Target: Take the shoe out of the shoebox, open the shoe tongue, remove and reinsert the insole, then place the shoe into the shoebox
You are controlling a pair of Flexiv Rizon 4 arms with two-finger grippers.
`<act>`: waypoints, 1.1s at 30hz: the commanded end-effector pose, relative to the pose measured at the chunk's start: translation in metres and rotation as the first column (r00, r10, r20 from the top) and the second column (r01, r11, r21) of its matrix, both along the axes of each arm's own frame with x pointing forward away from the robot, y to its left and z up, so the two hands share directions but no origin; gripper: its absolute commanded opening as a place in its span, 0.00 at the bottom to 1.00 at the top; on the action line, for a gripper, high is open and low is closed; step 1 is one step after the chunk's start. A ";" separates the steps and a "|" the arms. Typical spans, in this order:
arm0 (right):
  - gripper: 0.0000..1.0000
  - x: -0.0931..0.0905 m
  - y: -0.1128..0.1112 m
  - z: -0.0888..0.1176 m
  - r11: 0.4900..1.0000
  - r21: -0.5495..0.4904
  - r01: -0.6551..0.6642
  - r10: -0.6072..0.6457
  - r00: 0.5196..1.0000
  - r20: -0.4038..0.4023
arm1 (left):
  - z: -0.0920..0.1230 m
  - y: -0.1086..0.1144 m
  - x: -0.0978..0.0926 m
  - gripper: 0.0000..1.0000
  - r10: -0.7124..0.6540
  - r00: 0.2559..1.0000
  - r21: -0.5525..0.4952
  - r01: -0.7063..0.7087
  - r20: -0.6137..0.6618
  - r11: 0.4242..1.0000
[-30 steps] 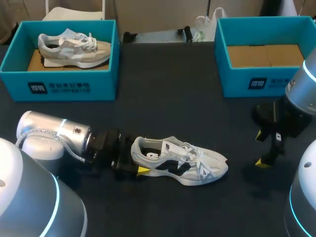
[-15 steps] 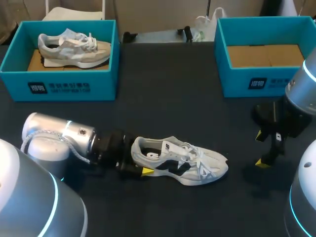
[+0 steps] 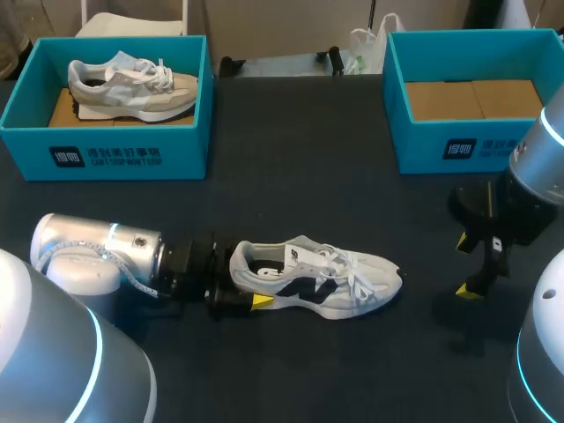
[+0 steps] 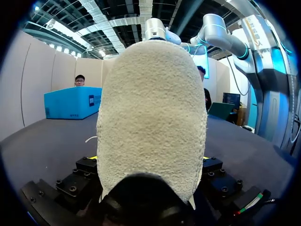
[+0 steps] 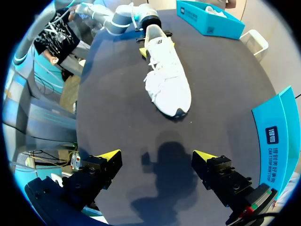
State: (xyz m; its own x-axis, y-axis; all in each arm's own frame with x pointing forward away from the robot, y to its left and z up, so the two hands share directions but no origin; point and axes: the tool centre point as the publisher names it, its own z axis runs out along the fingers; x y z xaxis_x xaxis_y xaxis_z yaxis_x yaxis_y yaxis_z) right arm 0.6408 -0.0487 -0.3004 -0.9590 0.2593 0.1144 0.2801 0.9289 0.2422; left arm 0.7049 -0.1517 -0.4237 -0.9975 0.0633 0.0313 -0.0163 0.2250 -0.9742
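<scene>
A white shoe [image 3: 317, 284] with a black side logo lies on its sole on the dark table, toe pointing right. My left gripper [image 3: 248, 285] is at its heel, one yellow fingertip [image 3: 257, 301] showing on the near side. In the left wrist view the fuzzy heel [image 4: 151, 117] fills the space between the fingers, touching both, so the gripper [image 4: 150, 160] is shut on it. My right gripper [image 3: 465, 264] hangs open above bare table to the right of the toe. Its wrist view has the shoe [image 5: 167, 75] well ahead of its open fingers [image 5: 156, 155].
A teal box [image 3: 106, 154] at the back left holds a grey shoe [image 3: 132, 84]. A second teal box [image 3: 458, 145] at the back right shows only a cardboard floor. Dark table lies open between the boxes and the white shoe.
My left gripper has pushed onto the heel and closed a little. The white shoe has turned slightly, its toe shifting left and away from the near edge. The right arm has kept still.
</scene>
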 end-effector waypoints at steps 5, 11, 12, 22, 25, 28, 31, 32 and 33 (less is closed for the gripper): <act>1.00 -0.001 0.000 0.000 1.000 -0.002 0.001 -0.001 1.000 0.002 | -0.001 0.008 -0.002 0.00 0.032 0.999 0.005 -0.032 -0.004 0.999; 1.00 -0.001 0.000 0.000 1.000 -0.002 0.001 -0.001 1.000 0.002 | -0.004 0.010 0.001 0.00 0.051 0.998 -0.002 -0.051 -0.028 0.999; 1.00 -0.001 0.000 0.000 1.000 -0.002 0.001 -0.001 1.000 0.002 | -0.004 0.010 0.001 0.00 0.051 0.998 -0.002 -0.051 -0.028 0.999; 1.00 -0.001 0.000 0.000 1.000 -0.002 0.001 -0.001 1.000 0.002 | -0.004 0.010 0.001 0.00 0.051 0.998 -0.002 -0.051 -0.028 0.999; 1.00 -0.001 0.000 0.000 1.000 -0.002 0.001 -0.001 1.000 0.002 | -0.004 0.010 0.001 0.00 0.051 0.998 -0.002 -0.051 -0.028 0.999; 1.00 0.002 0.005 0.011 0.999 -0.011 0.046 -0.046 0.997 0.067 | -0.004 0.010 0.001 0.00 0.051 0.998 -0.002 -0.051 -0.028 0.999; 1.00 0.004 0.017 0.028 0.982 -0.031 0.186 -0.183 0.980 0.082 | -0.004 0.010 0.001 0.00 0.051 0.998 -0.002 -0.051 -0.028 0.999; 1.00 0.004 0.027 0.032 0.970 -0.103 0.219 -0.210 0.973 0.096 | -0.004 0.010 0.001 0.00 0.051 0.998 -0.002 -0.051 -0.028 0.999; 1.00 0.005 0.033 0.035 0.964 -0.080 0.252 -0.246 0.966 0.075 | -0.004 0.010 0.001 0.00 0.051 0.998 -0.002 -0.051 -0.028 0.999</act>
